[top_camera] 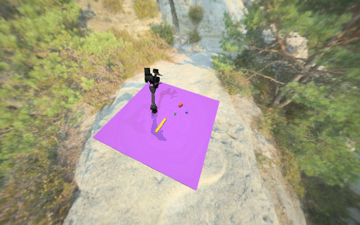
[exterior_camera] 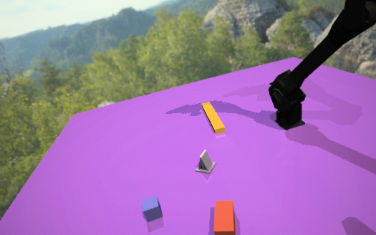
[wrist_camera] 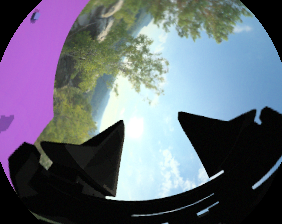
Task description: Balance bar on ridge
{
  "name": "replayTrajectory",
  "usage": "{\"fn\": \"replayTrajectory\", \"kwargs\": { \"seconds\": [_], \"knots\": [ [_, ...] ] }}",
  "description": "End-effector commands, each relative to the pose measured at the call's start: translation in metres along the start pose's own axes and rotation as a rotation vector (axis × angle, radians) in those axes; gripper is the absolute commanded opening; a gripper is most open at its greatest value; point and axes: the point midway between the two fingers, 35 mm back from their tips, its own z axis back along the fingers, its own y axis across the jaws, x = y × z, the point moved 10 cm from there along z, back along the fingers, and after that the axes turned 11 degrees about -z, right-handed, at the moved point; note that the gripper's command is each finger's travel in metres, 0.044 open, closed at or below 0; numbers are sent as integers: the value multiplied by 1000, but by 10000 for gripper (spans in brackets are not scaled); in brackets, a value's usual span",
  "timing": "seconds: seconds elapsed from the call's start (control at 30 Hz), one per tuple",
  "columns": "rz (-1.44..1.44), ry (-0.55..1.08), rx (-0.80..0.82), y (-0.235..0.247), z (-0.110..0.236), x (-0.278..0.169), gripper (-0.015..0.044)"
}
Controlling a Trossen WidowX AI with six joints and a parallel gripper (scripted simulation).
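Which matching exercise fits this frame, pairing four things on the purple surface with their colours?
Things:
1. bar
2. ridge
3. cube
4. flat block

Colours:
A. blue-violet
B. orange-red
C. yellow
D. grey

Pairs: 1-C, 2-D, 3-A, 4-B

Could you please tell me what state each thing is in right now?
Bar: flat on the table, not held.
Ridge: upright, nothing on it.
Hand: open, holding nothing, pointed at the sky.
Blue cube: on the table.
Red block: lying flat.
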Motion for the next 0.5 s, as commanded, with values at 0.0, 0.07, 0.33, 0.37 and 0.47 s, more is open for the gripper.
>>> {"fn": "replayTrajectory", "kwargs": {
  "seconds": [0.0,0.07,0.33,0.37,0.47],
  "knots": [
    [-132,58,98,40,-19,-32,315],
    [-186,81,149,59,-27,-43,315],
    [-367,151,400,139,-56,-70,315],
    [-386,156,437,149,-59,-72,315],
    [-435,168,552,180,-67,-75,315]
  ]
}}
